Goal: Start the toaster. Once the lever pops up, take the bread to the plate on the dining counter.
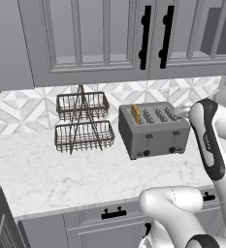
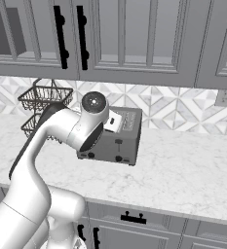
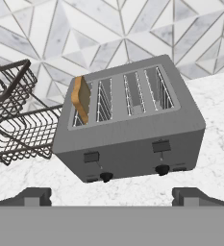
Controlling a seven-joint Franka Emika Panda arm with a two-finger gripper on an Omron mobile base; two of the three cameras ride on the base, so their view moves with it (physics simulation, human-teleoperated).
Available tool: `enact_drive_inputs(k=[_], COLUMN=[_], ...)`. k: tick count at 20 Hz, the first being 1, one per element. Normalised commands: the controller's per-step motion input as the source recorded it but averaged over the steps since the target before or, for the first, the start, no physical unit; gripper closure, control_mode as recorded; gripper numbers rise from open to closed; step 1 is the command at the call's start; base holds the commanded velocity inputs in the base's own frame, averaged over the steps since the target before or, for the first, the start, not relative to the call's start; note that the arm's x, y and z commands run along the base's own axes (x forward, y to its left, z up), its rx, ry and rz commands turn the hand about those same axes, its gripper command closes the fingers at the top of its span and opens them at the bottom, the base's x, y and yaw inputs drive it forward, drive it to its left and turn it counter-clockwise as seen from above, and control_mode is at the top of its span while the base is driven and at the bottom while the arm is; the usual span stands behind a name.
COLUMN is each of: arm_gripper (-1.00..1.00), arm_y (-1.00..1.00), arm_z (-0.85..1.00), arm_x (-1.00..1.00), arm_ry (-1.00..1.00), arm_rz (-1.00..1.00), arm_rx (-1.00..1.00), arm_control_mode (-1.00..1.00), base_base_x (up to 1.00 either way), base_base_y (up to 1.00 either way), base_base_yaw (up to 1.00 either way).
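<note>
The grey four-slot toaster point(image 3: 132, 139) stands on the marble counter against the tiled wall, also in the left base view as the toaster point(image 1: 154, 130) and, partly behind my arm, in the right base view as the toaster point(image 2: 120, 138). The bread point(image 3: 81, 99), a golden-tan slice, sticks up out of the leftmost slot; it is the bread point(image 1: 135, 113) at the toaster's left end. Two dark levers and two knobs sit on the front face. My gripper point(image 3: 114, 194) is open, fingertips point(image 3: 35, 195) wide apart, hovering in front of and above the toaster, holding nothing. The plate and dining counter are out of view.
A two-tier wire basket rack point(image 1: 82, 121) stands just left of the toaster, close to the bread. Upper cabinets point(image 1: 109, 43) with dark handles hang above. The white counter point(image 1: 61, 174) runs in front and to the right of the toaster. A wall outlet point(image 2: 224, 97) is at right.
</note>
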Motion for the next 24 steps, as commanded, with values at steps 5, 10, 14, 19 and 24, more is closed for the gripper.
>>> enact_drive_inputs(k=[5, 10, 14, 19, 24], arm_gripper=[-1.0, -1.0, -1.0, -1.0, -1.0], arm_y=[0.0, 0.0, 0.0, 0.0, 0.0], arm_z=[0.0, 0.0, 0.0, 0.0, 0.0], arm_x=[0.0, 0.0, 0.0, 0.0, 0.0], arm_ry=[0.0, 0.0, 0.0, 0.0, 0.0], arm_rz=[0.0, 0.0, 0.0, 0.0, 0.0], arm_rx=[0.0, 0.0, 0.0, 0.0, 0.0], arm_control_mode=[-1.0, -1.0, -1.0, -1.0, -1.0], base_base_x=[0.0, 0.0, 0.0, 0.0, 0.0], base_base_y=[0.0, 0.0, 0.0, 0.0, 0.0], base_base_yaw=[0.0, 0.0, 0.0, 0.0, 0.0])
